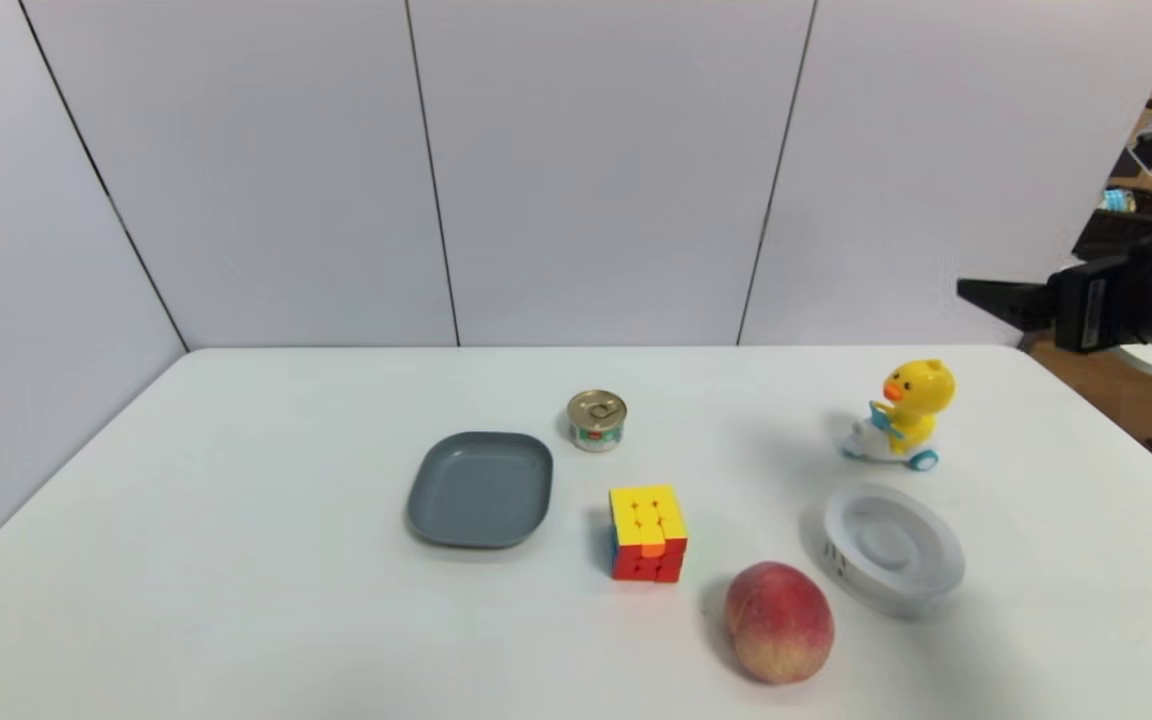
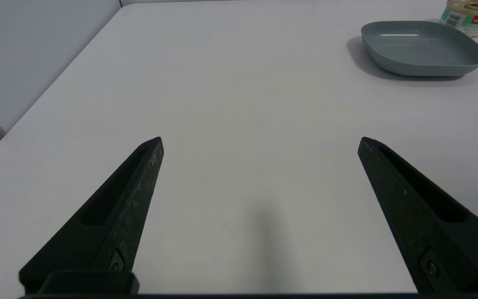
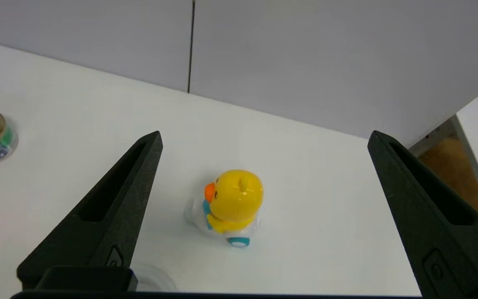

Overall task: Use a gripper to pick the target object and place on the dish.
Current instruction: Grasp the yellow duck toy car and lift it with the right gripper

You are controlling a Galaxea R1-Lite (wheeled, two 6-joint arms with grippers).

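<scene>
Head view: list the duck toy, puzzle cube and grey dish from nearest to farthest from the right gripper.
1. Duck toy: right side, below the open right gripper.
2. Puzzle cube: near the middle.
3. Grey dish: left of the cube.

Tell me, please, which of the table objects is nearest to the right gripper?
The yellow duck toy on its white scooter: it stands beneath the right gripper, between its open jaws in the wrist view.

right gripper (image 3: 267, 133), 3 o'clock in head view: black, tapered fingers (image 3: 139, 187), long recesses, small screws | left gripper (image 2: 261, 138): black, same shape, scuffed
</scene>
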